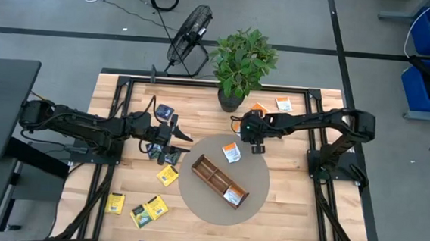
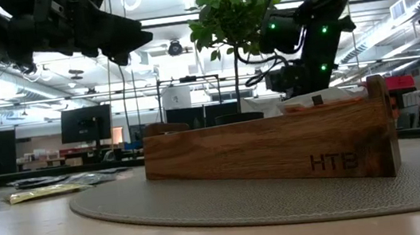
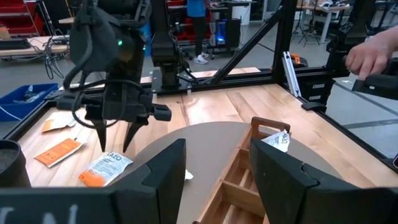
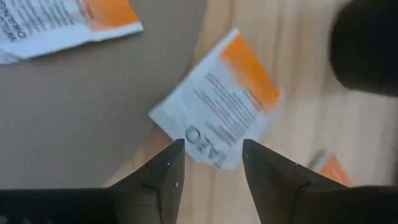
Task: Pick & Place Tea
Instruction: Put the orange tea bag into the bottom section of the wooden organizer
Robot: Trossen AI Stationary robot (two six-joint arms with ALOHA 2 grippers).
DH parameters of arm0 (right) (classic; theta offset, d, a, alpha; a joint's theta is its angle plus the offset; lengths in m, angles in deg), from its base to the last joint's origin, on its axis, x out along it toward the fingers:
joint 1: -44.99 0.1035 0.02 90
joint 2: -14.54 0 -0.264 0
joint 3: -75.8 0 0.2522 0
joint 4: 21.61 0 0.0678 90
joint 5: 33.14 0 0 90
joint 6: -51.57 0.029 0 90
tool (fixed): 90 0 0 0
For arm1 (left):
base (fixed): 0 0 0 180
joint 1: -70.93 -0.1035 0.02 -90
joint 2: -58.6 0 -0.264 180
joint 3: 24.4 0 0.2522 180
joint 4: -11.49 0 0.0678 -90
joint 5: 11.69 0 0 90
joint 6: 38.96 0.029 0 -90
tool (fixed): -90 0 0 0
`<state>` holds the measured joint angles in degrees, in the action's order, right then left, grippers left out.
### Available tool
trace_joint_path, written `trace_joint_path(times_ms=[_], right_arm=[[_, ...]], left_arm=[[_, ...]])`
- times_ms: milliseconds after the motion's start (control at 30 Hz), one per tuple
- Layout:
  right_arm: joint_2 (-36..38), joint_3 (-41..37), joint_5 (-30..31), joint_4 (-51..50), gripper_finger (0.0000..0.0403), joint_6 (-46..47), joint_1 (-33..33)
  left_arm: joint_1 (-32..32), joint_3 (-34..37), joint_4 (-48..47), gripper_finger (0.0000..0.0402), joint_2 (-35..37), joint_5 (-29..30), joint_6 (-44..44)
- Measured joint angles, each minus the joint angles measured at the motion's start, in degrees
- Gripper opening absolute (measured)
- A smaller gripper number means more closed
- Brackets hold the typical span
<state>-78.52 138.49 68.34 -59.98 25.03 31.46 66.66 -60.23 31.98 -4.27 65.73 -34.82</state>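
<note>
Right gripper (image 4: 210,163) open, poised over an orange-and-white tea sachet (image 4: 217,121).
Largest first: the round grey mat (image 1: 260,186) holds the wooden tray (image 1: 218,180), one sachet seemingly in its end slot. The target sachet straddles the mat's far edge, so descend straight and pinch the raised side. Left gripper (image 3: 217,177) waits open at the mat's left.

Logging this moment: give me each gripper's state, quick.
Left gripper: open, empty, above the table beside the round mat.
Right gripper: open, empty, over an orange-and-white sachet.
</note>
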Motion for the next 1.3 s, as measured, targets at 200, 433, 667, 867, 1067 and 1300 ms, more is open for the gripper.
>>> trace_joint_path(times_ms=[200,433,667,867,1067,1300], right_arm=[[-2.65,-0.02,-0.08,-0.08,0.0169,-1.85,-0.49],[-5.69,0.29,-1.00,0.26,0.0165,-1.48,-1.25],[-5.82,0.16,-1.07,0.91,0.0089,-0.01,-1.16],[-6.01,0.07,-2.22,2.12,0.0008,2.59,-1.38],[-5.11,0.67,-3.11,0.06,0.0003,9.52,-1.40],[-1.51,3.83,-9.35,-6.16,0.0001,16.76,-1.13]], left_arm=[[0.00,0.00,-0.67,0.0183,0.00,0.00,-0.01],[0.00,0.00,-0.63,0.0183,0.00,0.00,-0.19],[0.00,0.00,-0.62,0.0183,0.00,0.00,-0.44],[0.00,0.00,-0.60,0.0183,0.00,0.00,-0.46],[0.00,0.00,-0.60,0.0183,0.00,0.00,-0.88],[0.00,0.00,-0.60,0.0183,0.00,0.00,-0.93]])
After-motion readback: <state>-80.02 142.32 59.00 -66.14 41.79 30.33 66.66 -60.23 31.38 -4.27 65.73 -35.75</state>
